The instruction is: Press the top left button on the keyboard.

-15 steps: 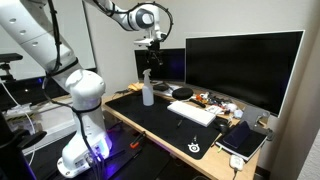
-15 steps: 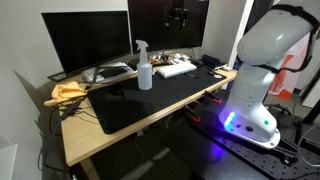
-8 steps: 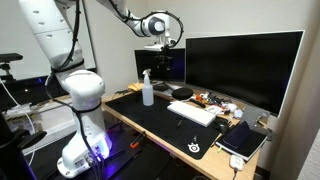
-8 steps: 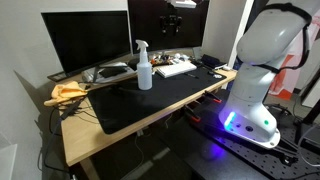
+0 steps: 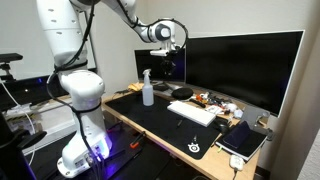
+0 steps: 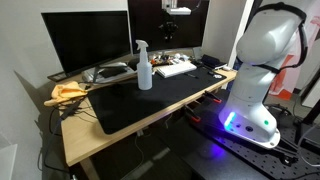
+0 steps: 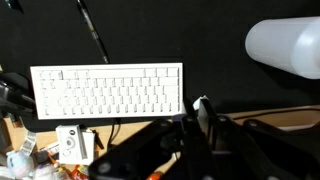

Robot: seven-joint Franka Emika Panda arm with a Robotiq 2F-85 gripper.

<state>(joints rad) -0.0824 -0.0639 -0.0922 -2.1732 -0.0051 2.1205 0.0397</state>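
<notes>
The white compact keyboard (image 5: 193,112) (image 6: 176,68) lies on the black desk mat in front of the monitors. The wrist view shows the keyboard (image 7: 107,90) whole, left of centre, its single keys easy to tell apart. My gripper (image 5: 172,52) (image 6: 171,28) hangs high above the desk, well clear of the keyboard. In the wrist view my gripper (image 7: 200,104) sits just past the keyboard's right end. Its fingertips are nearly closed there with nothing between them.
A white spray bottle (image 5: 147,90) (image 6: 144,68) (image 7: 285,45) stands on the mat beside the keyboard. Large black monitors (image 5: 243,65) (image 6: 85,40) line the back of the desk. A dark notebook-like slab (image 5: 243,140) and a yellow cloth (image 6: 68,92) lie at opposite desk ends.
The arm has carried the gripper sideways above the desk, toward the keyboard's side. The fingers have closed from wide open to nearly touching.
</notes>
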